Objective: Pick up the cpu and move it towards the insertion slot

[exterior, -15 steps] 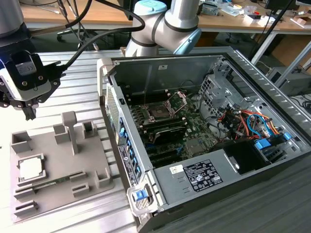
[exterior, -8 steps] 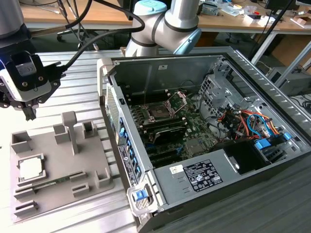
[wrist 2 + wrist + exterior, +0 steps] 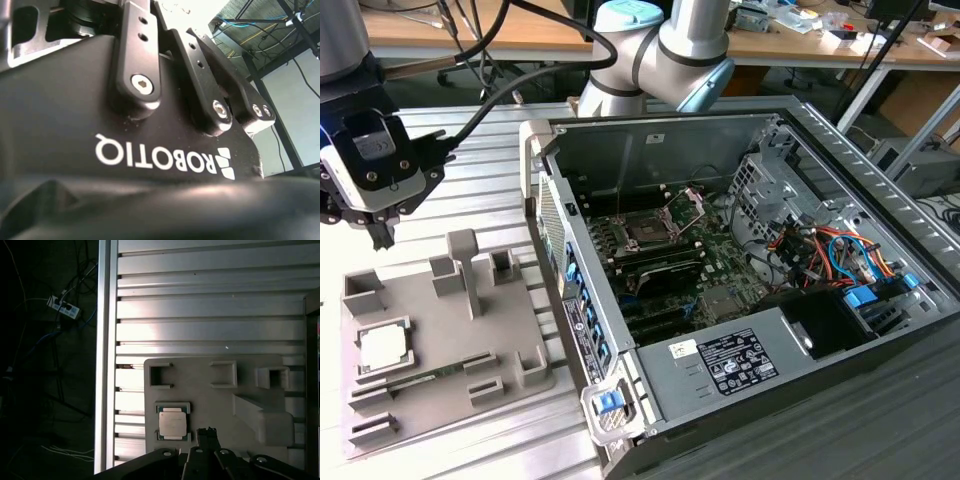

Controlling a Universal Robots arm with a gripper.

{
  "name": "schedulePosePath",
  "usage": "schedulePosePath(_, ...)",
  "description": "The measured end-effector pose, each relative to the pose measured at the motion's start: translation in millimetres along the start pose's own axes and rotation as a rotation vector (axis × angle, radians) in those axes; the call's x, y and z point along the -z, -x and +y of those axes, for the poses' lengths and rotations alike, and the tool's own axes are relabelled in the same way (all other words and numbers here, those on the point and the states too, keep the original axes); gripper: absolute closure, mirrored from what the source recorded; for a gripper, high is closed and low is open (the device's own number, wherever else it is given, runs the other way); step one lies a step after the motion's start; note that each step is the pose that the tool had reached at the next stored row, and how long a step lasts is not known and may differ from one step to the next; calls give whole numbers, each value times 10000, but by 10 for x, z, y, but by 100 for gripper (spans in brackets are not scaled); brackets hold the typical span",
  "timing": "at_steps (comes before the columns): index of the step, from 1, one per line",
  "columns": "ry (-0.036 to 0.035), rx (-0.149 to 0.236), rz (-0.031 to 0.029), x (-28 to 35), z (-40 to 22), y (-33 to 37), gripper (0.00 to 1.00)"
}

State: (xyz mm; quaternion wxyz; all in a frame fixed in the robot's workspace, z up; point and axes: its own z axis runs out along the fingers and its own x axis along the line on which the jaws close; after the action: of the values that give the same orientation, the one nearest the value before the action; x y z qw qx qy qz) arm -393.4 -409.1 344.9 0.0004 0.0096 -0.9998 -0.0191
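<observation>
Black robotic claw [image 3: 382, 238], jaws drawn together on nothing, hangs over a grey moulded fixture tray [image 3: 430, 320], near the small silvery square cpu [image 3: 382, 347] lying flat in its nest. Well apart, the metal-framed insertion slot [image 3: 648, 228] sits inside an open computer case [image 3: 650, 150]. The likely hazard is that a descent with jaws unparted would ram the chip or the nest walls.
</observation>
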Motion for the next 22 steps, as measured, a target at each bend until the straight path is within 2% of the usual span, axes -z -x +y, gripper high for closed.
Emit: schedulePosePath(22, 0, 0, 1, -58, -2, -10, 89)
